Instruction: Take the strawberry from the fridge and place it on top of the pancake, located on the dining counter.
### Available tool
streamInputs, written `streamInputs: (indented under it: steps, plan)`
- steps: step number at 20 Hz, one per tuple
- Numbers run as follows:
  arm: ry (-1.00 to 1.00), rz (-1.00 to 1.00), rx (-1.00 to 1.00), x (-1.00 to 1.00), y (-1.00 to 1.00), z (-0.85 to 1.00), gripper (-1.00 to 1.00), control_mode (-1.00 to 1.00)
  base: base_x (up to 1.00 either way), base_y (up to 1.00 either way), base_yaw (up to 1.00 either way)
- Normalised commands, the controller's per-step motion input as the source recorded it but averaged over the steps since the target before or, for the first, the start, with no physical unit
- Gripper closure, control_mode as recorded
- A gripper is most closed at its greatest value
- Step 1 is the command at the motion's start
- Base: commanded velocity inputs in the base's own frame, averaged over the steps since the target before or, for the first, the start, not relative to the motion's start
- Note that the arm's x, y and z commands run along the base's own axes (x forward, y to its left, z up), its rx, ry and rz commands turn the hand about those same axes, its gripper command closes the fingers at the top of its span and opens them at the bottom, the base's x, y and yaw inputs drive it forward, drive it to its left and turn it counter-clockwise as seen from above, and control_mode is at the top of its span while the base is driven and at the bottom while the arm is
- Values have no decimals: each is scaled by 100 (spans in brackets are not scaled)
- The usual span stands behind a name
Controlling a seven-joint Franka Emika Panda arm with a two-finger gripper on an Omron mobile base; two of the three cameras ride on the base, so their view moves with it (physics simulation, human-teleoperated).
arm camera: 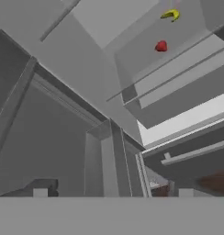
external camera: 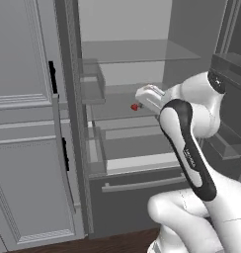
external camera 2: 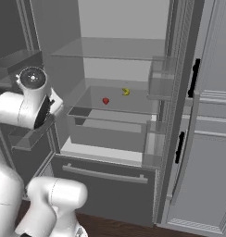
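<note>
Strawberry on the middle fridge shelf

Inside the open fridge point(external camera 2: 119, 134), smooth pale grey shelves stand over a dark drawer. On the middle shelf point(external camera 2: 133, 105), near its centre, sits the strawberry point(external camera 2: 105, 100): small, red, rounded, its long axis too small to tell. The gripper's point(arm camera: 113, 193) fingertips point(arm camera: 40, 193) stand wide apart, holding nothing.

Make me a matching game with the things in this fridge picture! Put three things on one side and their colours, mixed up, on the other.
Things:
1. strawberry
2. small curved item behind it on the same shelf
3. bottom drawer of the fridge

Colours:
A. dark grey
B. red
C. yellow

Pairs: 1-B, 2-C, 3-A
</note>
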Motion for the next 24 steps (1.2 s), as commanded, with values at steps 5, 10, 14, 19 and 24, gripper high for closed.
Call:
streamInputs:
  steps: [5, 10, 14, 19, 24]
  plan:
    - [21, -4, -55, -46, -32, 6, -100, -100, 0, 0, 0]
    - [1, 0, -53, -79, -55, -27, -100, -100, 0, 0, 0]
    - [0, 7, -33, -85, -47, -10, -100, -100, 0, 0, 0]
    - [-7, 1, 8, -78, -19, -8, -100, -100, 0, 0, 0]
    - [-19, 0, 11, -32, -1, -19, -100, -100, 0, 0, 0]
